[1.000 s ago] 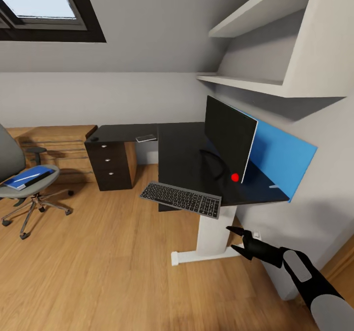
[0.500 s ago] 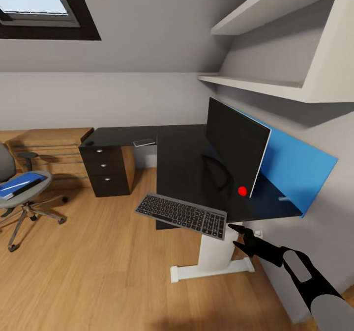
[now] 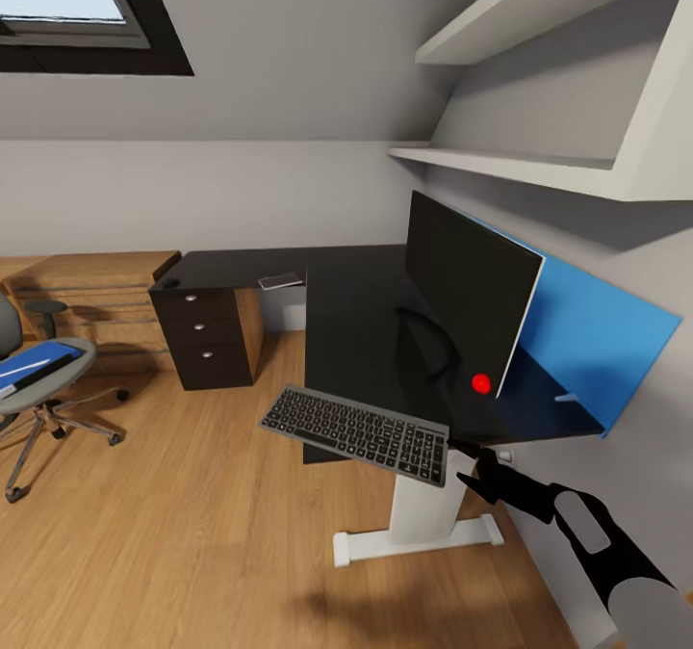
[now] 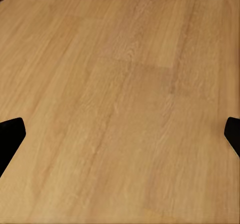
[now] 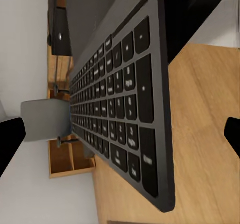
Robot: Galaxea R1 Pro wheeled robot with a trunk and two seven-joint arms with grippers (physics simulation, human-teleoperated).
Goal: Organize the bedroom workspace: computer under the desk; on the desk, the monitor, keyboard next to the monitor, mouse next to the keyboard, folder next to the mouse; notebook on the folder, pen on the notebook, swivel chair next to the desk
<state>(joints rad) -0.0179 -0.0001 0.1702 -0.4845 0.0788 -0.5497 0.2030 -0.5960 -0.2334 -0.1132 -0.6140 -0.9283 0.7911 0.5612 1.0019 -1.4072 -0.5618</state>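
At the near edge of the desk (image 3: 356, 322), the keyboard (image 3: 356, 424) hangs tilted with its far long side over the black top and its near side out over the wood floor (image 3: 173, 533); whether it rests on the edge or is held cannot be told. Right gripper (image 3: 469, 467): at the keyboard's right end, in front of the white desk leg (image 3: 419, 509), fingers spread apart with a gap between the tips. In the right wrist view the keyboard (image 5: 120, 109) runs lengthwise between the two black fingertips (image 5: 10, 139), which stand wide apart at the picture's edges without touching it. Left gripper (image 4: 120, 134): fingertips wide apart, with bare wood floor (image 4: 120, 84) between them.

Monitor (image 3: 467, 293): upright on the desk, close to the blue wall panel (image 3: 597, 331), with a red dot at its lower corner. Notebook (image 3: 281, 281): flat on the far wing of the desk. Mouse (image 3: 169, 282): small and dark at the far left corner, above the drawer unit (image 3: 207, 336). Swivel chair (image 3: 38, 379): well apart from the desk at the left, with the blue folder (image 3: 34, 358) on its seat and a pale strip on the folder, possibly the pen.
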